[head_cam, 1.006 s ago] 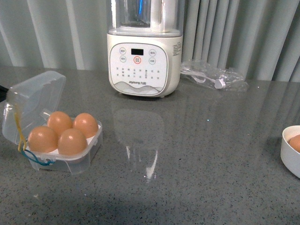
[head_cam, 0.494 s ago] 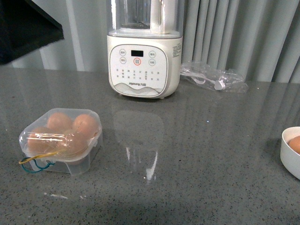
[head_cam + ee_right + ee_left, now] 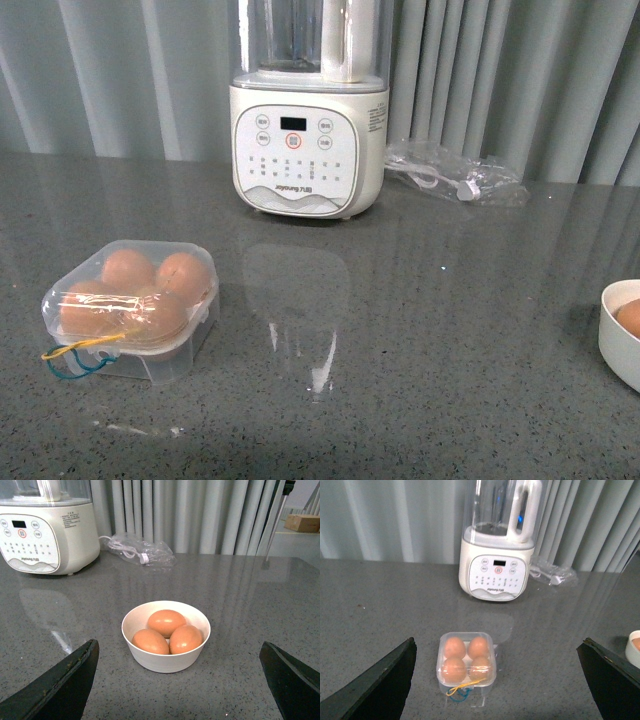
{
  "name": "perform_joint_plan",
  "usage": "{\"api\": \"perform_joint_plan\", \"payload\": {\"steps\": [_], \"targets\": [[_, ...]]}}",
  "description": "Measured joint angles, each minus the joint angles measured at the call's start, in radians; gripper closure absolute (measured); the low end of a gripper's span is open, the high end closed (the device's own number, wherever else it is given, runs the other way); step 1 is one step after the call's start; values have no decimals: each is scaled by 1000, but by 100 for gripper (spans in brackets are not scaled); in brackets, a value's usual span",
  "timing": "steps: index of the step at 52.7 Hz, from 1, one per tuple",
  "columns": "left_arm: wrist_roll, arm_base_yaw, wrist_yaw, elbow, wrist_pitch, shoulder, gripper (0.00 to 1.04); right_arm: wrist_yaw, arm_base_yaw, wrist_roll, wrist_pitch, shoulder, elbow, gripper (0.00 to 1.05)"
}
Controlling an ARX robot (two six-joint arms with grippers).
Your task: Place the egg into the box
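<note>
Behind the shut box (image 3: 130, 306), a blender (image 3: 308, 130); far right, a bowl (image 3: 620, 335).

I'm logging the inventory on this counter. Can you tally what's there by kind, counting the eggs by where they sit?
Orange-brown eggs in the closed clear plastic egg box: 4
Orange-brown eggs in the round white bowl: 3
Clear plastic egg boxes: 1
Round white bowls: 1
Cream blender appliance: 1
Clear plastic bag holding a white cable: 1
Total: 11
</note>
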Motion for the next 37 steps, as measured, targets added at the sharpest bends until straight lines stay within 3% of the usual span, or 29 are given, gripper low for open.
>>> {"api": "perform_joint_plan", "payload": {"steps": [6,10,24,37], "targets": [[9,-16,-62,0,-11,-14,8,-1,0,0,0,0,0,7],[39,-9,-120,-35,12,-30,20,0,0,0,0,0,0,7],[64,199,67,-222,48,-170,63,0,0,0,0,0,0,7],[71,330,195,-325,69,-243,100,0,0,0,0,0,0,7]]}}
